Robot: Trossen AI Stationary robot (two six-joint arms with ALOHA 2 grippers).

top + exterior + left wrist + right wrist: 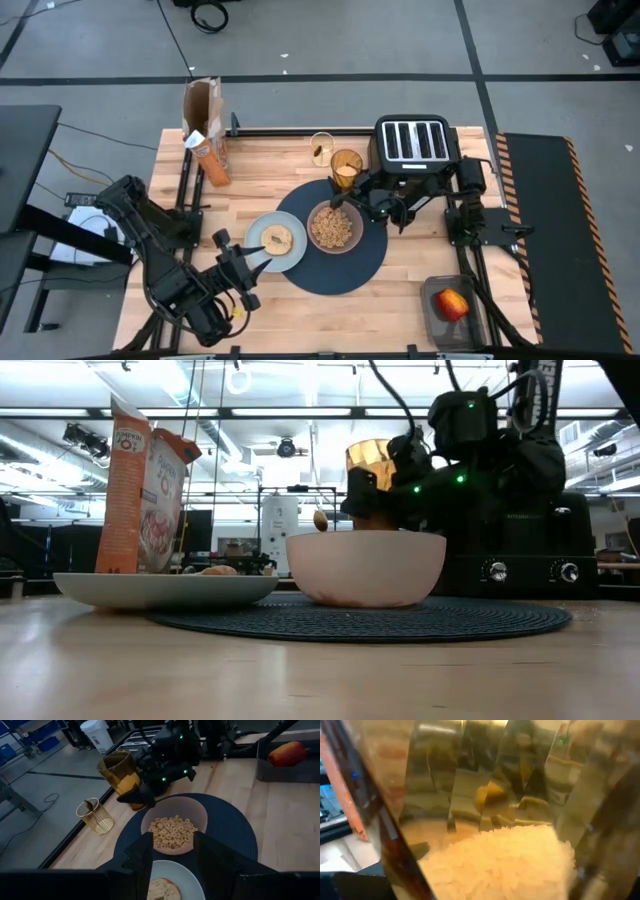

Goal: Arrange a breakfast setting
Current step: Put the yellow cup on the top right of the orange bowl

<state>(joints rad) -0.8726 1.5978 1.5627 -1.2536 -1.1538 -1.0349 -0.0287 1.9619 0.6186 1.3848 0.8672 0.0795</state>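
Amber tumbler [346,168] gripped between right fingers [352,196].

Grey concrete floor [330,40] all round my butcher-block table [270,150], black tape lines across it. Black cables trail on floor beyond my reach. Ahead of me: open lab hall, white ceiling [260,390] with long strip lights, white drum [98,733], blue bins.

Little lettering can be read clearly; print on the orange cereal box [145,495] is partly legible, with a big "O".
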